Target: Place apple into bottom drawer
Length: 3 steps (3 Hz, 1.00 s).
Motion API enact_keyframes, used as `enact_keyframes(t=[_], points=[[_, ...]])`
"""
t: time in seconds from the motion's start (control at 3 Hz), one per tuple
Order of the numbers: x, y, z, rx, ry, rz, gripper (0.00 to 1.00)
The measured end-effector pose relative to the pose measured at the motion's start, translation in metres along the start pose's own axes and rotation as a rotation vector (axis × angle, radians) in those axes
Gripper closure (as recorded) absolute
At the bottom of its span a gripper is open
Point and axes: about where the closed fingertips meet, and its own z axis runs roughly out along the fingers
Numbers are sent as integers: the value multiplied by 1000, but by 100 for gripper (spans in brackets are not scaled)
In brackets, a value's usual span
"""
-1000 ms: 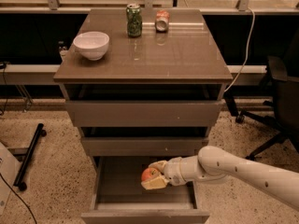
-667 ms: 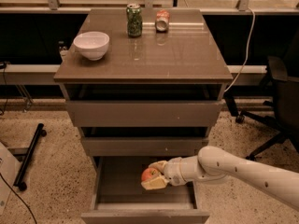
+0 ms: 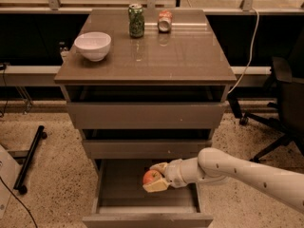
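**Apple gripped over the open bottom drawer**

The cabinet (image 3: 190, 56) is shown with its bottom drawer (image 3: 118, 196) pulled open. An office chair (image 3: 285, 103) is seen at its 3 o'clock. The arm (image 3: 247, 172) is extended in from 4 o'clock, and the apple (image 3: 150, 176) is clamped in the gripper (image 3: 157, 177) over the drawer floor. On top, a white bowl (image 3: 93, 45) is set at 10 o'clock. A green can (image 3: 136, 20) and a toppled red-and-white can (image 3: 165, 21) are set at 12; no lettering can be read.
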Motion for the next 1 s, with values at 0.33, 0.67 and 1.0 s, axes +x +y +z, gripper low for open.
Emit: enact_keyframes(t=[0.33, 0.67, 1.0], points=[[10, -8, 4, -6, -17, -34, 100], [31, -23, 11, 6, -23, -68, 100], [45, -35, 17, 34, -14, -81, 100]])
